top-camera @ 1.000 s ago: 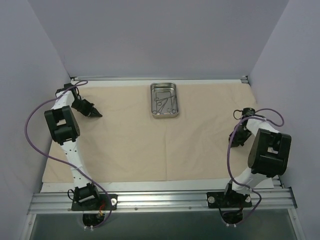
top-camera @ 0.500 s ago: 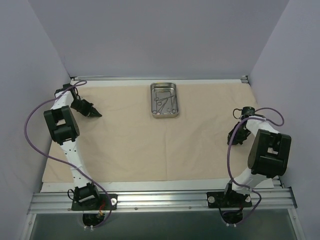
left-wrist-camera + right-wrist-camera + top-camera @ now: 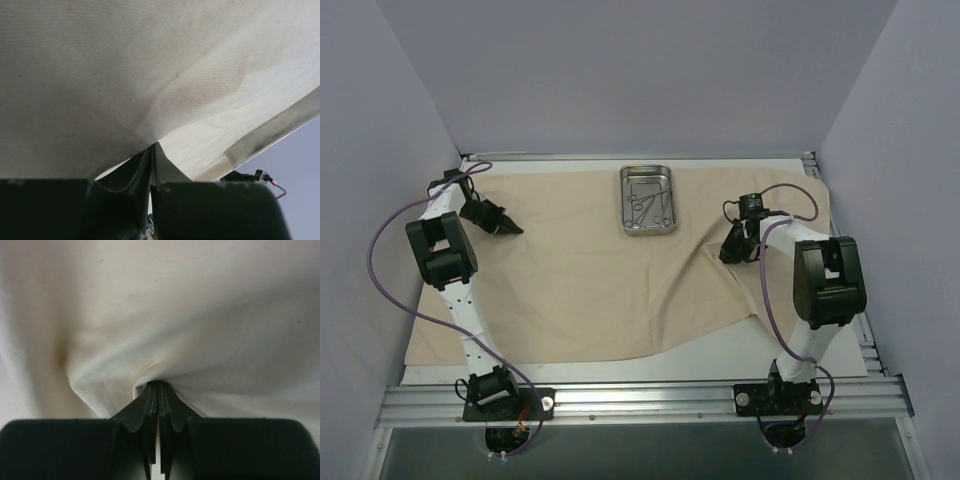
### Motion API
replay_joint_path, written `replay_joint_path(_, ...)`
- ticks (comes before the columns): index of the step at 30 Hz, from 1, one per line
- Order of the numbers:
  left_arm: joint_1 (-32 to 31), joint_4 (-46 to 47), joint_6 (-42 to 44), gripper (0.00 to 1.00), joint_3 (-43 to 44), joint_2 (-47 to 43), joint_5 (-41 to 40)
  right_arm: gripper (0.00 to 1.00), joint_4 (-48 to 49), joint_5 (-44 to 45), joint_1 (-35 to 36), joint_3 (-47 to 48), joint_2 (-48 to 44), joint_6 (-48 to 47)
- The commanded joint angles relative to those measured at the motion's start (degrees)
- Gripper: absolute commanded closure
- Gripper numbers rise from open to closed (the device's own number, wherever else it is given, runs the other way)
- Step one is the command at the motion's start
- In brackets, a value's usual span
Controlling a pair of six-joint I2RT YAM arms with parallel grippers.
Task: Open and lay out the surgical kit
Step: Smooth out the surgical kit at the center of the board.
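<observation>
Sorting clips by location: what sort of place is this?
Probably a robot test booth, not an operating room: plain lavender walls box in a table where a beige cloth and steel tray lie.

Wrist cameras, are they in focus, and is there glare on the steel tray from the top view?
Left wrist view: the cloth wrap weave is crisp, the left gripper dark and soft. Right wrist view: cloth softer, a shadowed crease where the right gripper pinches it. Top view: even light, only mild sheen on the steel tray.
</observation>
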Motion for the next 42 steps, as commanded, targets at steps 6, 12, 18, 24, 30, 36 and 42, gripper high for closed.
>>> replay_joint_path(6,1.22,2.76,2.26,0.89,-1.07,0.80,-4.58,1.00,-3.88,2.74,-11.32,-9.06,-0.14,-0.03)
replay_joint_path(12,1.31,2.50,2.17,0.89,-0.72,0.80,-4.57,1.00,-7.75,4.95,-18.64,-11.63,-4.28,-4.61)
replay_joint_path(18,1.84,2.24,2.26,0.89,-0.02,0.89,-4.75,1.00,-9.86,3.54,-16.63,-6.80,-10.07,-5.84)
replay_joint_path(24,2.19,1.71,2.17,0.89,0.60,0.62,-4.84,1.00,-15.57,6.53,-15.12,1.02,-14.47,-5.49)
replay_joint_path(30,2.28,1.62,2.08,0.89,0.78,1.06,-4.93,1.00,-14.97,8.65,-21.27,2.44,-10.36,-7.86)
replay_joint_path(36,2.54,1.88,1.91,0.89,0.95,1.94,-4.49,1.00,-7.85,4.78,-21.81,-6.94,-4.46,-5.67)
replay_joint_path(42,2.80,1.97,2.08,0.89,0.69,1.59,-4.49,1.00,-5.91,-0.23,-22.33,-16.54,-7.61,-1.45)
